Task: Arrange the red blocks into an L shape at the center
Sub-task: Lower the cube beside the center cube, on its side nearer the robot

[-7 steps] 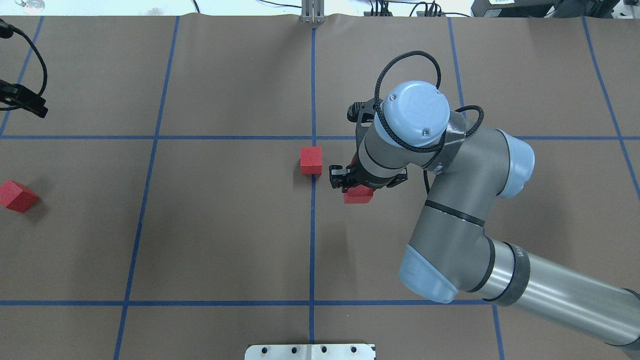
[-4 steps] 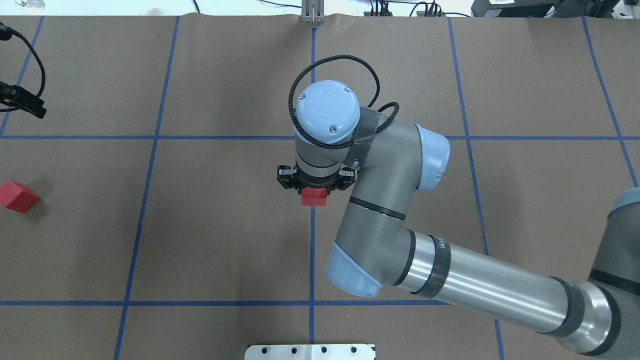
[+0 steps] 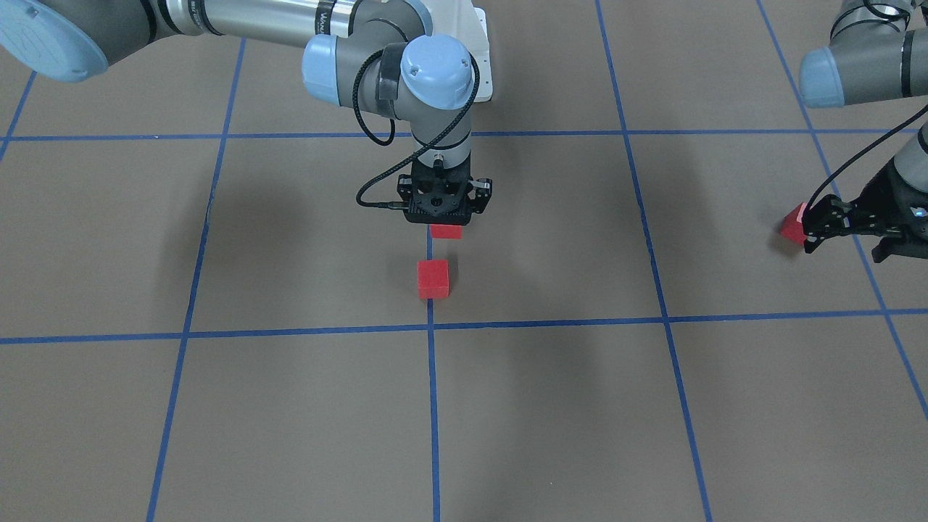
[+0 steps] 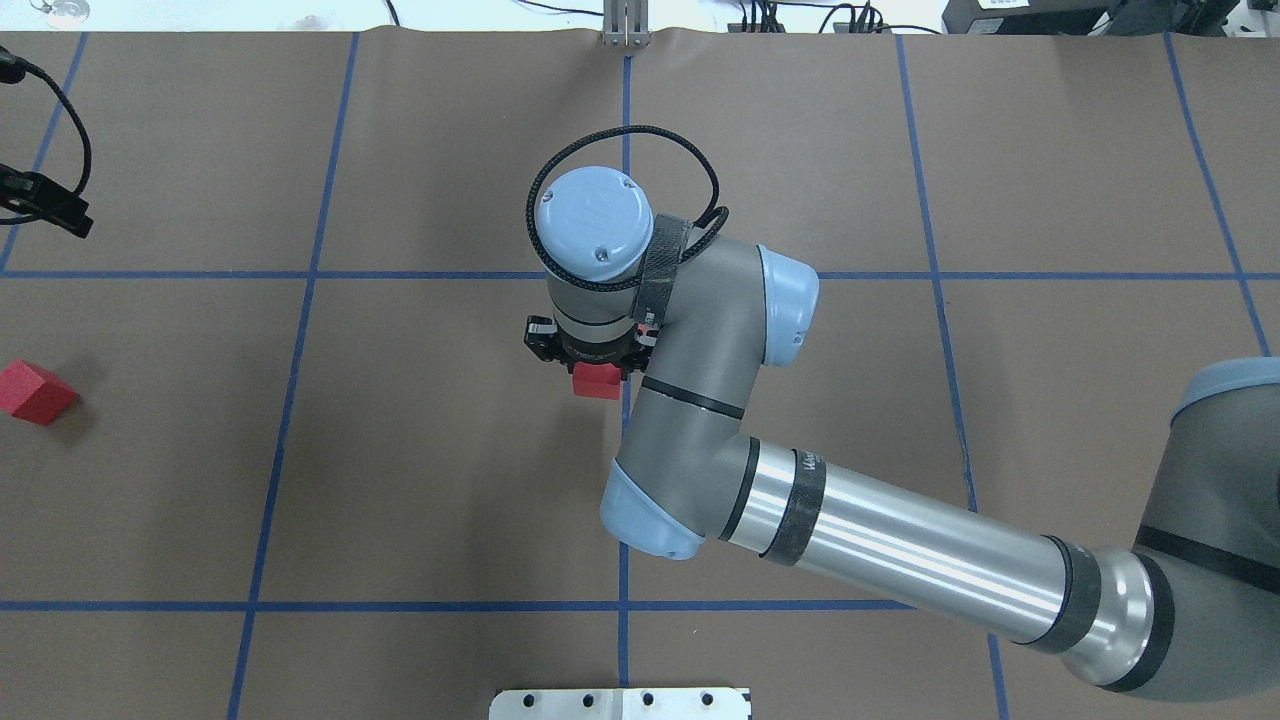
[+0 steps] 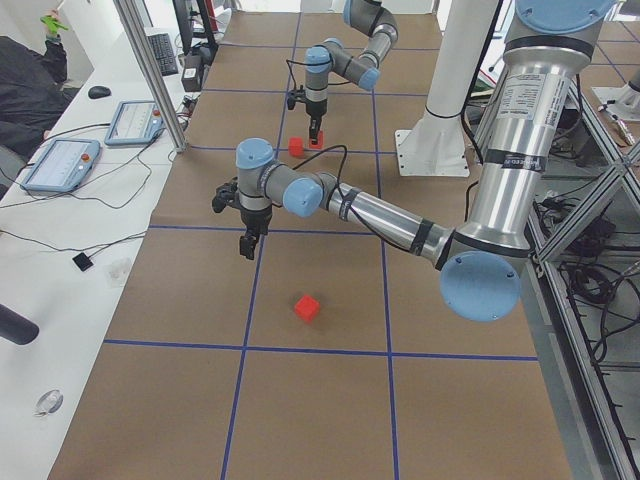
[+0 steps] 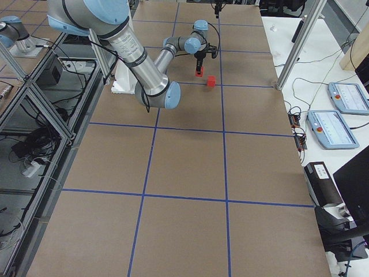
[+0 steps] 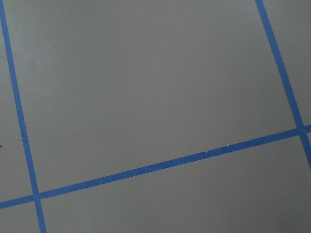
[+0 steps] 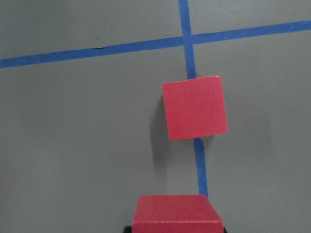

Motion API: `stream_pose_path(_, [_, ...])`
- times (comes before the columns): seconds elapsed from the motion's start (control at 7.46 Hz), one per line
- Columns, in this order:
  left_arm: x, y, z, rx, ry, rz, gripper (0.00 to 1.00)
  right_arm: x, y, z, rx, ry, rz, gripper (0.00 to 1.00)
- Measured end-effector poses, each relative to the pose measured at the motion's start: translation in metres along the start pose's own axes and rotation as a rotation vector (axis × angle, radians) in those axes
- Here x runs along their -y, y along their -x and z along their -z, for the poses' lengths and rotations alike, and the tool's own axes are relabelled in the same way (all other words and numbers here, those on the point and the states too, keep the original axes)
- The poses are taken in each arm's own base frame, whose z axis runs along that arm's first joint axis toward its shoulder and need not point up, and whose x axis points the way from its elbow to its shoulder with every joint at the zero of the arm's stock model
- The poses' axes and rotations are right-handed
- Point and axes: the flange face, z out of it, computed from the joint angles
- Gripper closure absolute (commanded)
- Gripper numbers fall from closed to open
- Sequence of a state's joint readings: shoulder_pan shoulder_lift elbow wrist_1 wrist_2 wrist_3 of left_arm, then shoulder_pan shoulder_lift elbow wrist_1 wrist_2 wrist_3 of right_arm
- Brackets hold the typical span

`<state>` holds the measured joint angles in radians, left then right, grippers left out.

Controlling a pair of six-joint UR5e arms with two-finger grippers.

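Note:
My right gripper (image 3: pixel 445 226) is shut on a red block (image 3: pixel 445 232) and holds it just above the floor on the middle blue line; it also shows in the overhead view (image 4: pixel 597 381). A second red block (image 3: pixel 433 279) lies on that line close to the center crossing (image 3: pixel 430 327), a small gap from the held one; the right wrist view shows both, the floor block (image 8: pixel 195 107) ahead of the held block (image 8: pixel 177 213). The third red block (image 4: pixel 35 392) lies far left. My left gripper (image 3: pixel 848 245) hovers near it, open and empty.
The white metal robot base (image 4: pixel 620 703) sits at the near edge. A metal post (image 4: pixel 625 25) stands at the far edge on the middle line. The right arm's wrist hides the floor block in the overhead view. The left wrist view shows only brown floor and tape.
My right arm has swung left with its red block, from right of the middle line onto it, beside the floor block. The left arm and third block have not moved.

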<state>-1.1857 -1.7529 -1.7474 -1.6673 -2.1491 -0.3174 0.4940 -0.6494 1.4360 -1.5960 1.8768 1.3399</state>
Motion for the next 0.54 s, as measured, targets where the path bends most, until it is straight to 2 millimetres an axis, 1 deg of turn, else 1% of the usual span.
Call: stream_pose_path(0.54, [0.009,0.010,-0.020,-0.009,-0.022,-0.007,0.01,0.006,-0.017,-0.020,-0.041,-0.030,-0.007,1.00])
